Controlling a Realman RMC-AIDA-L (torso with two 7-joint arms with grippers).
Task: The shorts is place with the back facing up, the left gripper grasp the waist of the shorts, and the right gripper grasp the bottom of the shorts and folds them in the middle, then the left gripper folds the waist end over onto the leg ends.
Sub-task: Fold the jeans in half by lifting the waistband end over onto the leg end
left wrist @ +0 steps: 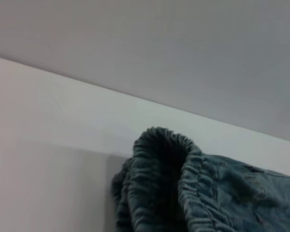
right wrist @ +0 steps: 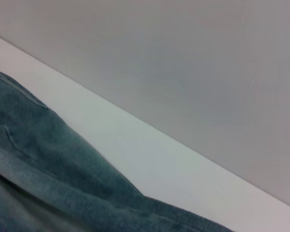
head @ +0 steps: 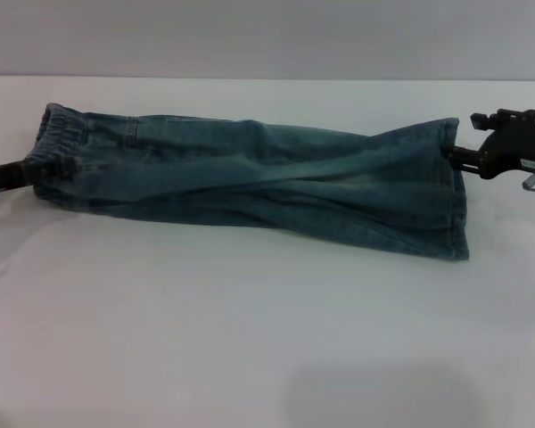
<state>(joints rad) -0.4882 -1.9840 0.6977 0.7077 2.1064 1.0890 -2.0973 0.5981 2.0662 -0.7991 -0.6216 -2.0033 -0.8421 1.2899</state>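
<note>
The shorts (head: 250, 183) are lying folded lengthwise, the left gripper (head: 25, 169) pinching the waist (head: 58, 134) and the right gripper (head: 453, 153) pinching the hems (head: 453, 201); the waist-over fold is waiting

The shorts (head: 250, 183) are lying folded lengthwise into a long narrow band across the white table (head: 250, 357), sagging slightly as if stretched between both ends. The left gripper (head: 22, 169) is meeting the waist of the shorts (head: 58, 134) at the left end, while the right gripper (head: 455, 153) is touching the bottom of the shorts (head: 453, 205) at the right end
</note>
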